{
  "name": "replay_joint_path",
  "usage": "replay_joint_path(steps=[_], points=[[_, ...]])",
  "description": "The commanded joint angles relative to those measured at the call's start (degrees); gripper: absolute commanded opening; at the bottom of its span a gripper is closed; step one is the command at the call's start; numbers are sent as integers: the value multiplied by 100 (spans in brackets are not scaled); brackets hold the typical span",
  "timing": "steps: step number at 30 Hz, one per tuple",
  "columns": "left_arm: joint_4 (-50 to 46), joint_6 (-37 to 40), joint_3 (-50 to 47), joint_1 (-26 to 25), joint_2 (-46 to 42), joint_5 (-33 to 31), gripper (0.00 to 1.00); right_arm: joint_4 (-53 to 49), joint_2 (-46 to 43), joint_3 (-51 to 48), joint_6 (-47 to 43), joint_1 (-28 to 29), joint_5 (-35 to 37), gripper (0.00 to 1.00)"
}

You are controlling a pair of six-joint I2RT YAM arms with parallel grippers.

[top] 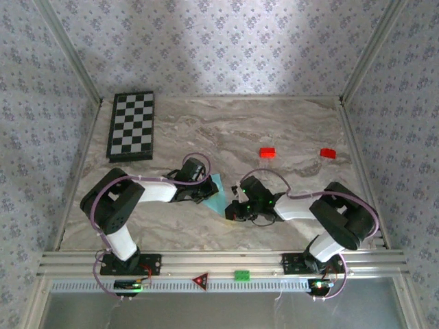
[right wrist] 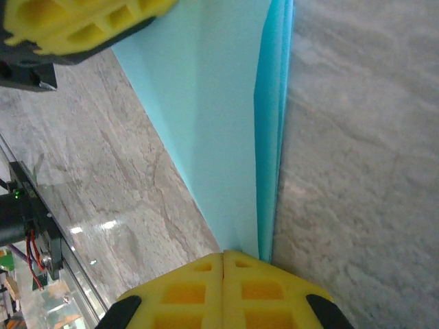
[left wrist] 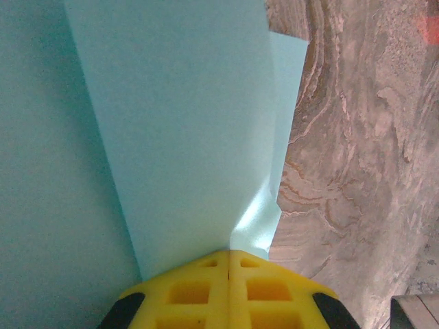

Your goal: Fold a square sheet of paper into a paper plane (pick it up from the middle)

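The paper plane (top: 218, 194) is a light cyan folded sheet lying flat on the marble table, between my two grippers. My left gripper (top: 204, 194) is at its left side. In the left wrist view the yellow jaws are pressed together and the left gripper (left wrist: 228, 252) has its tip on the paper (left wrist: 185, 123), which spreads away ahead of it. My right gripper (top: 232, 211) is at the paper's near right end. It is shut too, and the right gripper (right wrist: 223, 253) touches the narrow end of the folded paper (right wrist: 226, 103), beside its layered edge. The left fingers (right wrist: 75, 24) sit short of the far end. I cannot tell whether either one pinches the paper.
A black-and-white chessboard (top: 132, 125) lies at the back left. Two small red blocks (top: 267, 152) (top: 328, 153) sit on the table (top: 288, 123) to the back right. A green block (top: 241, 275) and a red triangle (top: 200, 279) rest on the front rail.
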Motion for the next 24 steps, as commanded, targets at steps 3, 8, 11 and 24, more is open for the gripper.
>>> replay_joint_path(steps=[3,8,11,24], points=[[-544,-46,-223,23,124,-356,0,-633,-293,-398,99,89,-70,1],[-535,-28,-223,13,84,-344,0,-711,-1035,-307,250,-9,-223,1],[-527,-38,-216,3,54,-348,0,-1004,-1409,-36,138,-176,-108,0],[-557,-19,-141,-21,61,-352,0,-1873,569,1940,-391,-313,-292,0]])
